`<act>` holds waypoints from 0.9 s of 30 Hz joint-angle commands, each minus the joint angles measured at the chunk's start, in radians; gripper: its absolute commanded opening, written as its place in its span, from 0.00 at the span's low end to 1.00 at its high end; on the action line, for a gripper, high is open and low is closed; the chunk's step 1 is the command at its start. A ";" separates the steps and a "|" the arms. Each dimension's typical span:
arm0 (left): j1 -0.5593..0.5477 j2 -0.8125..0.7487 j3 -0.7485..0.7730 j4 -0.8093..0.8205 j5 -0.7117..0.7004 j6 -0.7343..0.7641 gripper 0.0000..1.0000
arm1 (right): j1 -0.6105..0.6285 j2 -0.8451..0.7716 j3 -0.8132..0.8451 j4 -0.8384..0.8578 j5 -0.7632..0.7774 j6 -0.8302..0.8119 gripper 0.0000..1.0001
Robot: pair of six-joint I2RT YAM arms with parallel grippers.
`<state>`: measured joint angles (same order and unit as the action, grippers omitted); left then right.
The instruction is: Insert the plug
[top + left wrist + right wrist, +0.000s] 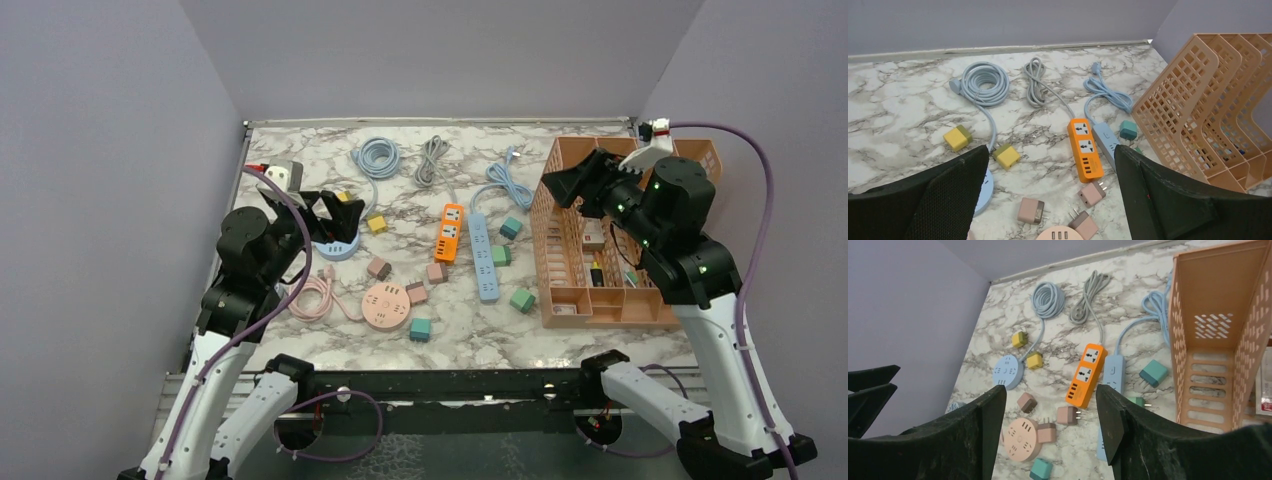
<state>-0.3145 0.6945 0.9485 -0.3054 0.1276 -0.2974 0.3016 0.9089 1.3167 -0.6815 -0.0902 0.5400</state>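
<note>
The left gripper (318, 212) hung wide open and the right gripper (580, 180) part open, both holding nothing. A pink plug (437, 272) lay loose at 6 o'clock of the orange power strip (450, 232). If it were grabbed crooked, its prongs could miss the slots and shove the unheld strip.

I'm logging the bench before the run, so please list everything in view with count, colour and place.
table: one, white-grey marble, under everything
blue round strip: one, light blue, left, cord coiled at the back
pink round strip: one, pink, near left-centre
orange strip: one, orange, centre, grey cord
long blue strip: one, light blue, just right of the orange strip
yellow adapters: two, yellow, by the blue round strip
pink adapters: three, dusty pink, around the pink round strip
teal adapters: four, teal, centre-right
file rack: one, peach, right
left hand: black, open, left
right hand: black, part open, above the file rack
</note>
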 commanded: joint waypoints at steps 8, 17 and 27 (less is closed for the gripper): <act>-0.013 0.014 -0.170 0.076 -0.023 -0.176 0.99 | -0.010 0.088 -0.108 0.191 -0.407 -0.036 0.65; -0.013 0.177 -0.280 -0.045 -0.099 -0.404 0.98 | 0.060 0.175 -0.167 0.269 -0.413 -0.059 0.59; -0.013 0.439 -0.283 -0.061 -0.016 -0.556 0.87 | 0.182 0.188 -0.265 0.276 -0.187 -0.003 0.56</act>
<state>-0.3229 1.0725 0.6575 -0.3534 0.0807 -0.7578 0.4698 1.0927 1.0782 -0.4408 -0.3847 0.5129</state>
